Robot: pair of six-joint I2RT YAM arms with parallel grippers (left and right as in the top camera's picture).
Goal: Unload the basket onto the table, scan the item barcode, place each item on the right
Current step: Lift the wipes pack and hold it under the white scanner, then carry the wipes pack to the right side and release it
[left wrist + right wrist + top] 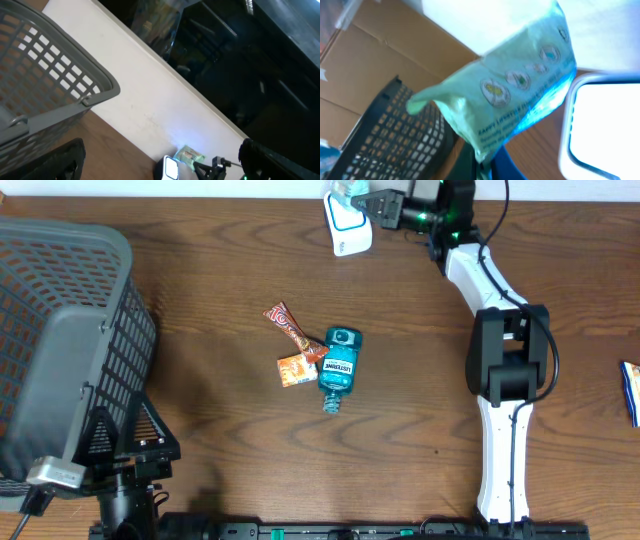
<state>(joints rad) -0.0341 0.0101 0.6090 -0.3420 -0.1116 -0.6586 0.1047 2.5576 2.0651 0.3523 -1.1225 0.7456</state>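
Note:
My right gripper [378, 207] is at the far edge of the table, shut on a pale green packet [352, 190]. It holds the packet just above and beside the white scanner [347, 227], whose window glows. In the right wrist view the packet [520, 90] rises from between my fingers [470, 165] and fills the middle, with the scanner [602, 130] bright at the right. The left wrist view shows the scanner [170, 169] and the packet [189, 156] far off. My left gripper [162, 172] stands wide open and holds nothing, high at the near left by the basket.
A large grey basket [60, 350] fills the left side. Mid-table lie a teal mouthwash bottle [338, 365], a long orange wrapper [290, 325] and a small orange packet [295, 368]. A blue and white item [631, 390] lies at the right edge.

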